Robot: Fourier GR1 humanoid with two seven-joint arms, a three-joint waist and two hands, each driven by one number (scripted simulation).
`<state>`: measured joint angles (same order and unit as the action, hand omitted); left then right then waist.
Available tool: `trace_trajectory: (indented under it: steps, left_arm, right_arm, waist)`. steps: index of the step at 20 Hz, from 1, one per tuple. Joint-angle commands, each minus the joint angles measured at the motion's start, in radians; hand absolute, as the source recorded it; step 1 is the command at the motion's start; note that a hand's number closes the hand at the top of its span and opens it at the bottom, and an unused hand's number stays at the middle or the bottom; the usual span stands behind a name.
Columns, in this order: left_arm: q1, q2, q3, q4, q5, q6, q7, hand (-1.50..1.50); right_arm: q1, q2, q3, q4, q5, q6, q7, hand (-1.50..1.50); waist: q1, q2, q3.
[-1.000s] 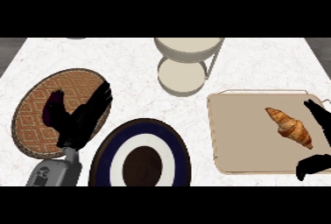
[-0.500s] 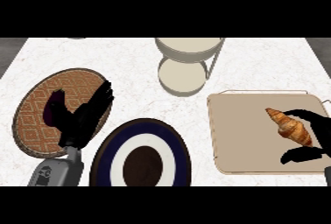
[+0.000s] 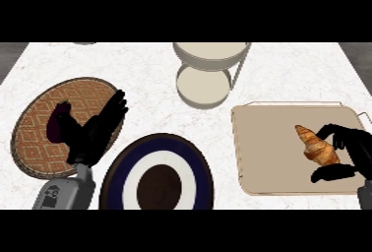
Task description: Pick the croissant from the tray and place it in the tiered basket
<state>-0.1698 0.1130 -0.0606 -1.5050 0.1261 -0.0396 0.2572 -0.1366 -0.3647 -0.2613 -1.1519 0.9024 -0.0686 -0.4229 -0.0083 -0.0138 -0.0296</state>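
tiered basket (image 3: 210, 64) top cut off, right hand (image 3: 350, 156) partly cropped

a white speckled desk (image 3: 145, 74) holds a golden-brown croissant (image 3: 317, 145) on a beige tray (image 3: 269, 147), a cream tiered basket (image 3: 205, 83), a navy-and-white ringed plate (image 3: 123, 172), and a brown diamond-patterned mat (image 3: 36, 128). both hands are black.

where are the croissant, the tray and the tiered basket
croissant (image 3: 318, 146), head view, on the middle of its golden crust
tray (image 3: 265, 147), head view, on a bare part of its beige floor, left of the croissant
tiered basket (image 3: 204, 86), head view, on the round floor of its lower tier
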Motion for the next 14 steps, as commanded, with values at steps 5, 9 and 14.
trace_trajectory:
  steps: [5,9,14]
  left_arm:
    - [0.008,0.019,0.019,0.005,-0.003,0.004,0.006,0.0]
    - [0.024,0.015,0.011,0.005,-0.004,-0.001,0.001,0.0]
    - [0.015,0.02,0.022,0.014,0.003,0.0,0.014,0.0]
  right_arm:
    - [0.147,0.255,-0.015,-0.027,0.117,-0.036,0.519,1.5]
    - [0.139,0.356,0.014,-0.167,0.164,-0.047,0.705,1.5]
    - [0.108,0.36,0.099,-0.38,0.119,-0.086,0.914,1.5]
  waist:
    - [-0.042,0.012,0.016]
    - [-0.025,0.0,0.015]
    - [-0.028,-0.016,0.019]
